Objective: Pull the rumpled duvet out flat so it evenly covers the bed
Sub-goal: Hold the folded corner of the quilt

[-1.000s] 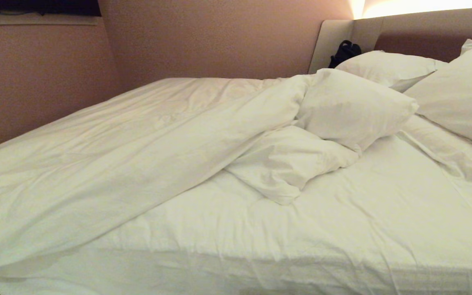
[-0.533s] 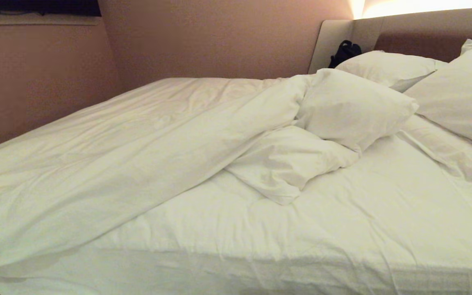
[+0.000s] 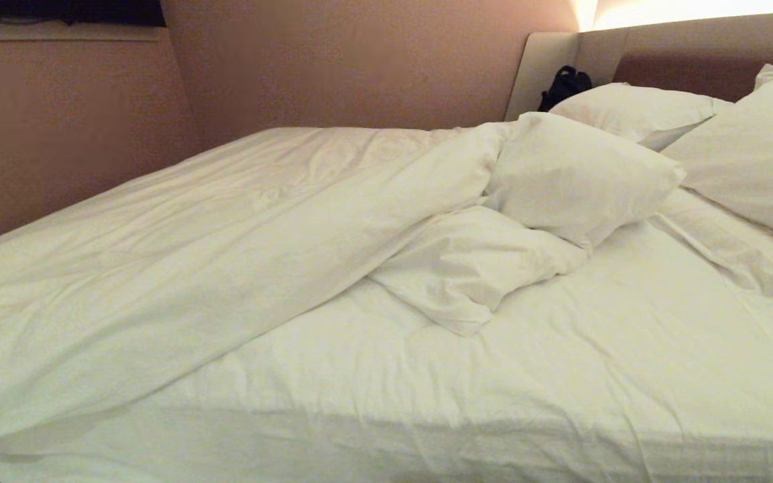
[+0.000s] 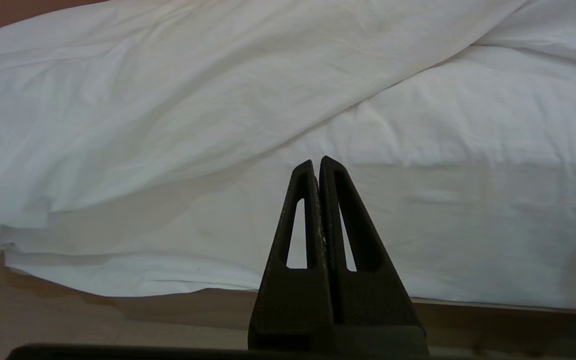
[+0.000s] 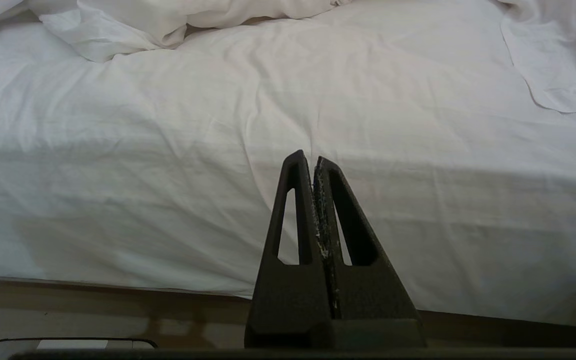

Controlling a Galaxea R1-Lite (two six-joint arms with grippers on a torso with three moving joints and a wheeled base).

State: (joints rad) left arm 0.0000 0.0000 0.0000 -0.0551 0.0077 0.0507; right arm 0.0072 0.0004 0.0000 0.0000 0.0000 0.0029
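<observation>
1. The duvet (image 3: 178,268) lies rumpled on the bed (image 3: 527,376), heaped over the left half, with a folded flap running from the near left corner towards the pillows (image 3: 574,174) at the far right.
2. The right half of the bed shows smoother white cover, hanging over the near edge.
3. A dark bag (image 3: 564,86) rests against the headboard (image 3: 682,47) at the far end.
4. The left gripper (image 4: 318,162) hangs low before the near edge of the bed, fingers pressed together, holding nothing.
5. The right gripper (image 5: 308,157) hangs likewise before the near edge, fingers together and empty.
</observation>
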